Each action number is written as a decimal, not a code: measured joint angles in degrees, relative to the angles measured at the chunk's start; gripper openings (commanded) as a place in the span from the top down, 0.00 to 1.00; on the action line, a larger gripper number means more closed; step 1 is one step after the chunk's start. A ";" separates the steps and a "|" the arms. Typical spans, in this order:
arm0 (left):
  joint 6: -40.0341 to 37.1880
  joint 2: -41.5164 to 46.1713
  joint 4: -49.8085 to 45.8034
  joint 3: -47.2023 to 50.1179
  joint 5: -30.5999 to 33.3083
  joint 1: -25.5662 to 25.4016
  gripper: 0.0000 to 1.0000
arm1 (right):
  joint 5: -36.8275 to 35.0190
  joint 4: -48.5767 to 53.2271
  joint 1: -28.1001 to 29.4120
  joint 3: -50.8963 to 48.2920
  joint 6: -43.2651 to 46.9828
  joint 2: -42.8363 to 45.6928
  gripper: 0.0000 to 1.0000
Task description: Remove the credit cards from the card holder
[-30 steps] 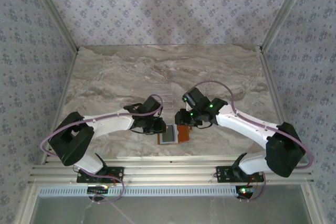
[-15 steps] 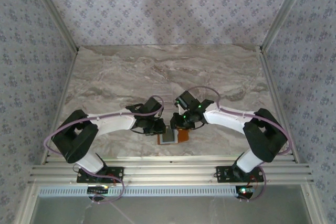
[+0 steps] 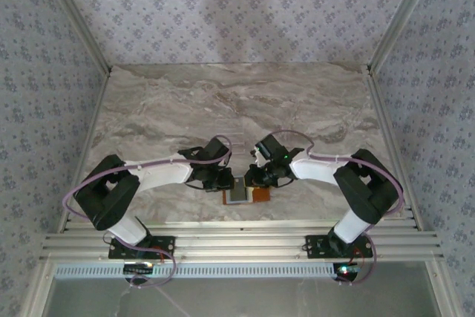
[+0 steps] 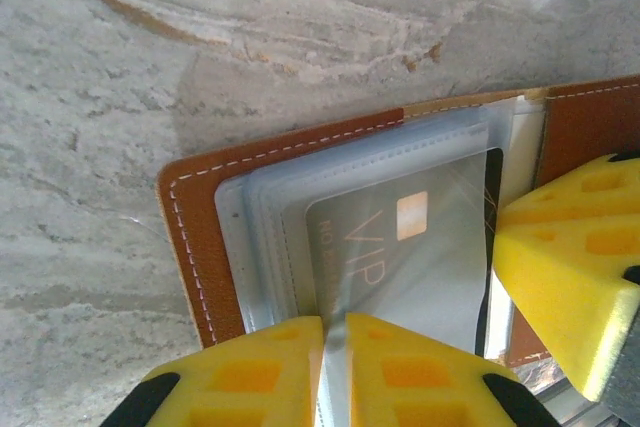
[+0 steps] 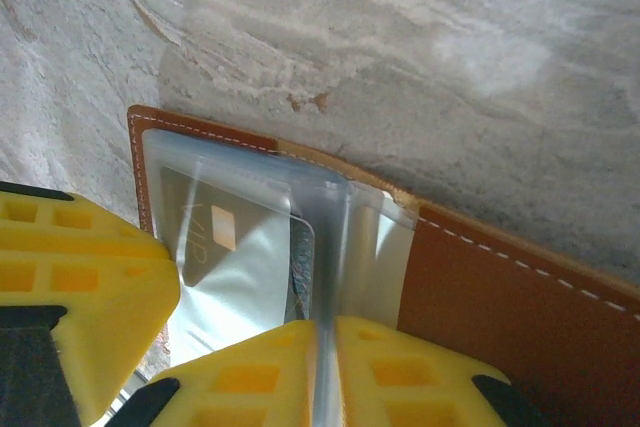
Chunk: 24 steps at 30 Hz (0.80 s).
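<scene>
Extraction step: wallet (image 3: 260,194) open at near edge of table (image 3: 223,102), card (image 4: 400,247) not yet out.
Left gripper (image 4: 335,332) and right gripper (image 5: 325,337) both part open at clear sleeves (image 4: 265,237); VIP card sits inside one. Next, likely: grip card edge.

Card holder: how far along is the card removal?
Done: the orange-brown leather card holder lies open on the marble table. In hand: nothing yet; left fingers and right fingers are slightly open at the clear plastic sleeves. To do: the grey VIP card sits inside its sleeve; no card visibly out.
</scene>
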<state>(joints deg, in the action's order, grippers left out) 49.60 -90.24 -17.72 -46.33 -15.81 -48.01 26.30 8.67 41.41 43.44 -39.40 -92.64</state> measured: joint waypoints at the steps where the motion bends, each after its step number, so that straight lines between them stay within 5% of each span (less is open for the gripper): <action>1: 0.00 -0.02 0.00 0.00 0.02 0.00 0.84 | 0.28 -0.61 -0.09 -0.35 -0.02 -0.02 0.84; 24: 0.00 -0.31 -0.02 0.00 -0.02 0.11 0.85 | 4.50 -13.64 -2.29 -8.07 -3.98 1.27 0.80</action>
<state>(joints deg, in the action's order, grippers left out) 49.60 -90.54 -17.74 -46.33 -15.84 -47.90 30.81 -4.97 39.11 35.38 -43.38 -91.37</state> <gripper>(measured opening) 0.154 0.197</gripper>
